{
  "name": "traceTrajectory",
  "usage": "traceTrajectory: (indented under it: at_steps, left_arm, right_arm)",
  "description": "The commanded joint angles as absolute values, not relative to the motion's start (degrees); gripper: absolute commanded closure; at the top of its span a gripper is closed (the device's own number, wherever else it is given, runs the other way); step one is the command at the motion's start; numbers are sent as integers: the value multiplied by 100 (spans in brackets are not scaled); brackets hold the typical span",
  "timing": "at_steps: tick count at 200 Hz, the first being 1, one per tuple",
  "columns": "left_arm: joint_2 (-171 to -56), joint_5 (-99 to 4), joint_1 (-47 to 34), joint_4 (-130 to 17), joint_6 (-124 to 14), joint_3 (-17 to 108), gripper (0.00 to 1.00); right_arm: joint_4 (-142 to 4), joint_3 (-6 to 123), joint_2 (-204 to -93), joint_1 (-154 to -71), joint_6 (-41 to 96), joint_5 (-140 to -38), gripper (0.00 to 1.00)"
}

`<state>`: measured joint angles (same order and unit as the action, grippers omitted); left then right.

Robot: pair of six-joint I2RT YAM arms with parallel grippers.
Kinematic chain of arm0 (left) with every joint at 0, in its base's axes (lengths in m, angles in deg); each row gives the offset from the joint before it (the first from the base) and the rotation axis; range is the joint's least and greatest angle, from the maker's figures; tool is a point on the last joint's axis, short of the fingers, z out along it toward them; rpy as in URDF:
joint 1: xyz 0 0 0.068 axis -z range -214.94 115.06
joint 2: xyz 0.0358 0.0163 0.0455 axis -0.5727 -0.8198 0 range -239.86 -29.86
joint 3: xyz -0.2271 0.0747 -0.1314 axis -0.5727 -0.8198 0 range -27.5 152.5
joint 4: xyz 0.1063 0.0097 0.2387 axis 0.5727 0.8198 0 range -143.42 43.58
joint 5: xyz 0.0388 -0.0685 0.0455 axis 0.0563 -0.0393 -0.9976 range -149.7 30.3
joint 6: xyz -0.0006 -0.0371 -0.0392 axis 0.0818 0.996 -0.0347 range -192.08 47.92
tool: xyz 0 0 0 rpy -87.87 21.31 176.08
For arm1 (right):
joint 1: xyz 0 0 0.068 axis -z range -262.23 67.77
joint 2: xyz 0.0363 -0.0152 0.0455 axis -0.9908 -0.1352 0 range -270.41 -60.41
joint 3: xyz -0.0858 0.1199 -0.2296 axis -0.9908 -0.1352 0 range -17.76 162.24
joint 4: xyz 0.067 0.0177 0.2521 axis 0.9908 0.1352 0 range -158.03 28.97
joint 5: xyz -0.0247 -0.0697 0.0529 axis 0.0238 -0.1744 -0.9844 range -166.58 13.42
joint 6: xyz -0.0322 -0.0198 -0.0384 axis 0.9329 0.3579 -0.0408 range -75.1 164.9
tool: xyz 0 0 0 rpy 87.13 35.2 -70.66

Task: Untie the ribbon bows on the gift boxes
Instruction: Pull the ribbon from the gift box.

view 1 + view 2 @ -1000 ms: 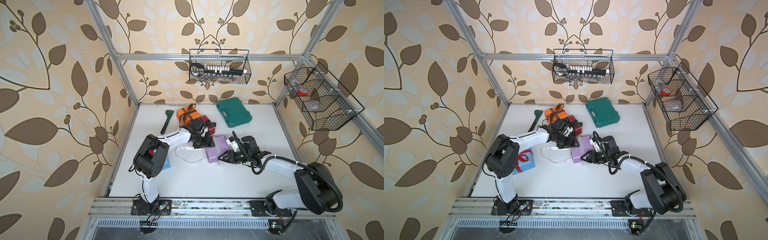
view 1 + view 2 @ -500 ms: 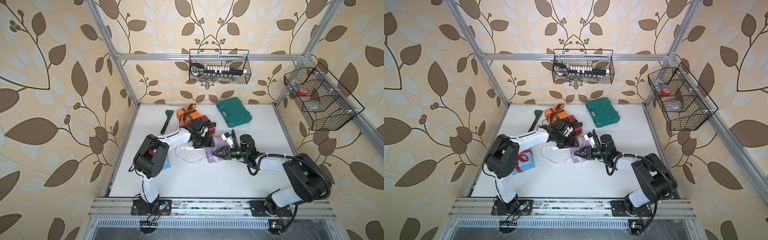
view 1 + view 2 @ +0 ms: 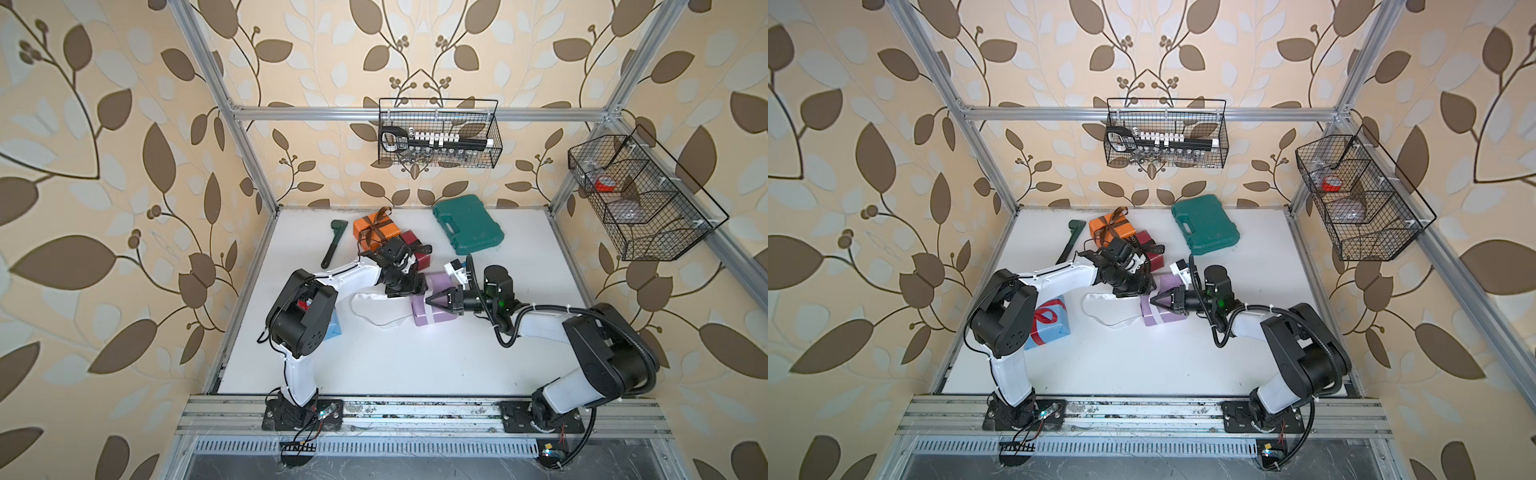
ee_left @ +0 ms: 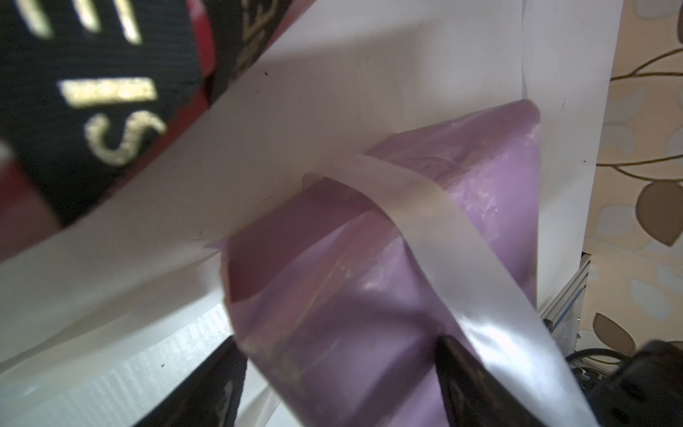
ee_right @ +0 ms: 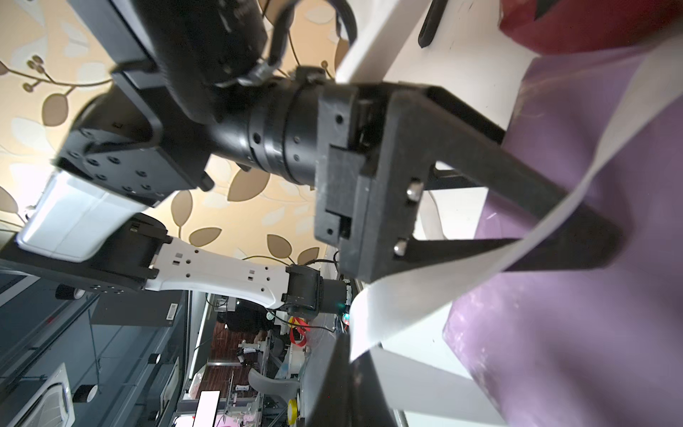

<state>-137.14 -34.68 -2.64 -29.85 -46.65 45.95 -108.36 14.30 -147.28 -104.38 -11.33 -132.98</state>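
The lilac gift box lies mid-table. My left gripper straddles it, wide open and not clamped on it. Its white ribbon trails loose over the table, with one band still across the box. My right gripper is shut on that ribbon at the box's top. The orange box with its brown bow and the dark red box with its black ribbon sit behind. A light blue box with a red bow is beside the left arm.
A green tool case lies at the back right. A dark green wrench lies at the back left. Two wire baskets hang on the walls above the table.
The right gripper has moved a little left onto the lilac box and gone from open to shut on the white ribbon. The left arm has not moved.
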Motion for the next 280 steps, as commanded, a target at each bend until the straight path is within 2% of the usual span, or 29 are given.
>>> traceTrajectory:
  at_steps: [1,44,223,280]
  left_arm:
    - [-13532,-3687,-223,-2623,-4768,4475,17]
    - [-13452,-3581,-222,-2654,-4696,4559,16]
    - [-13336,-3583,-199,-2580,-4685,4475,17]
    - [-13509,-3978,-14,-2327,-4827,4589,18]
  right_arm:
    - [-10034,1874,-14092,-10275,-472,-13327,100]
    - [-9066,2360,-13599,-10077,22,-13336,100]
    - [-8064,3369,-13232,-9826,518,-13291,100]
    - [-7770,3792,-13107,-9677,636,-13300,100]
